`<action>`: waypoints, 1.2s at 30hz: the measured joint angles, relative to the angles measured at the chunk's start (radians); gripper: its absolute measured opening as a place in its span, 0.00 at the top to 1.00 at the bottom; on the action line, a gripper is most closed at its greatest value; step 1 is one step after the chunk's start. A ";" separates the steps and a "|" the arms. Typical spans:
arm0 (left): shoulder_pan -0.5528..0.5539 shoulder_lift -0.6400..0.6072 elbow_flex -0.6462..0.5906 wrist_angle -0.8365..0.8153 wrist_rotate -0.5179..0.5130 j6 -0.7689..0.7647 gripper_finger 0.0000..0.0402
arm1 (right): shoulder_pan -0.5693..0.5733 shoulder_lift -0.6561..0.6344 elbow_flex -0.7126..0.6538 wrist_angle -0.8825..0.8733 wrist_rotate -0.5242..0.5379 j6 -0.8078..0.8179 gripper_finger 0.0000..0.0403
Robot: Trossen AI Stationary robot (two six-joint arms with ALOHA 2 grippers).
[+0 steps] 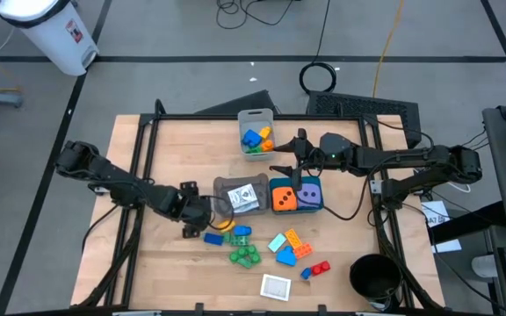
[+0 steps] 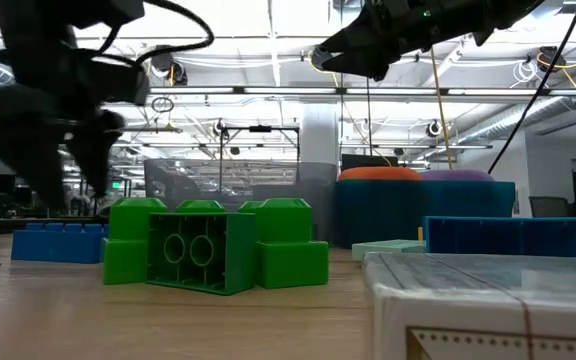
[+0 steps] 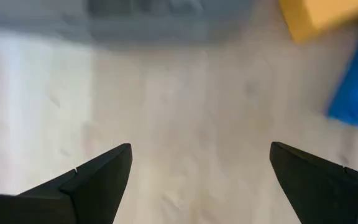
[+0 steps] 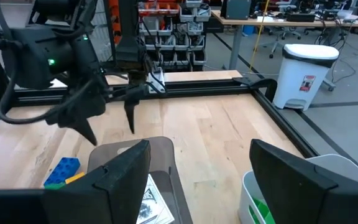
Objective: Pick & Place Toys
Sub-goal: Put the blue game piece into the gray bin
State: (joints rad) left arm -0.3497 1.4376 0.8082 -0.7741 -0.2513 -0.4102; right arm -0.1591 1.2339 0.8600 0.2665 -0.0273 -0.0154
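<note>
My left gripper (image 1: 196, 226) hangs open, pointing down over bare wood (image 3: 191, 93), beside a dark blue brick (image 1: 213, 238) and a yellow brick (image 3: 328, 15); nothing is between its fingers. Green bricks (image 2: 208, 250), light blue bricks (image 1: 279, 246), an orange brick (image 1: 299, 243), a red brick (image 1: 321, 268) and a white-edged card (image 1: 276, 286) lie on the table. An orange die (image 1: 281, 198) and a purple die (image 1: 309, 197) sit in the teal bin (image 1: 322, 207). My right gripper (image 1: 290, 156) waits open, level, above that bin.
A grey bin (image 1: 227, 186) holding a card stands just beyond my left gripper. A pale grey bin (image 1: 256, 115) with bricks is at the far edge. A black cup (image 1: 376, 276) stands at the near right. A black frame (image 1: 235, 118) borders the table.
</note>
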 joint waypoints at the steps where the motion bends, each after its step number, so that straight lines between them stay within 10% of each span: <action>1: -0.006 0.000 0.000 -0.007 0.035 -0.012 0.03 | 0.000 0.000 0.000 0.000 0.000 0.000 0.34; 28: -0.137 0.189 -0.029 0.440 0.123 0.034 0.04 | 0.000 0.000 0.000 0.006 0.000 0.003 0.34; 36: -0.135 0.189 -0.029 0.432 0.144 0.044 0.33 | 0.000 0.000 0.000 0.006 0.000 0.003 0.34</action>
State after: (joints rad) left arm -0.4848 1.6268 0.7792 -0.3420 -0.1071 -0.3664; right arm -0.1592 1.2339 0.8600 0.2722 -0.0273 -0.0124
